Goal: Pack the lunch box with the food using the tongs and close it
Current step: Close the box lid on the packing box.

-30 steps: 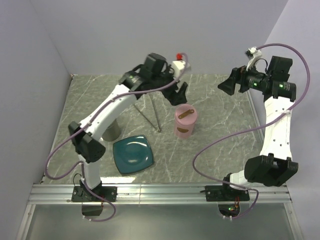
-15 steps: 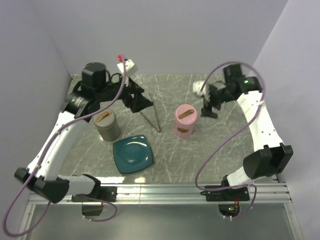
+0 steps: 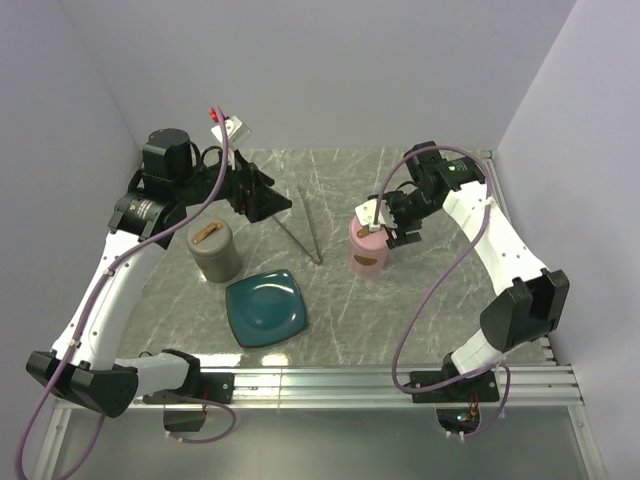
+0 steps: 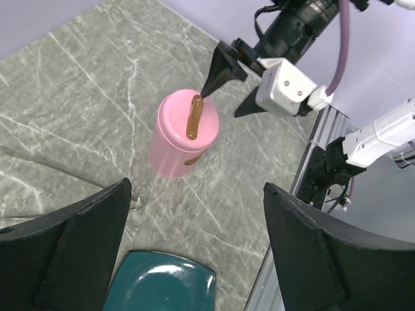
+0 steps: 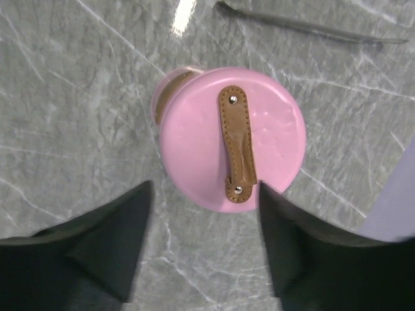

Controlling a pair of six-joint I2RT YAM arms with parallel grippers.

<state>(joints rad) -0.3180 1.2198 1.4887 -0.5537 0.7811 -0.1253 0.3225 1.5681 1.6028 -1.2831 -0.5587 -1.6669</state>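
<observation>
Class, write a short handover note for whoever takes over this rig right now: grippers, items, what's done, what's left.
Left gripper: open, empty, hovering at far left.
Right gripper: open, just above the lidded pink lunch box.
Tongs lie untouched on the table between them; teal plate bare; grey container lidded; no food in view.
Done: nothing packed. Left: open box, take tongs, pack, close.

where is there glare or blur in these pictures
Right wrist: a white glare streak on the table near the top edge; pink container sharp, right gripper fingers dark and soft. Left wrist: left gripper fingers blurred silhouettes. Top external: even light, faint shadows, no glare.
</observation>
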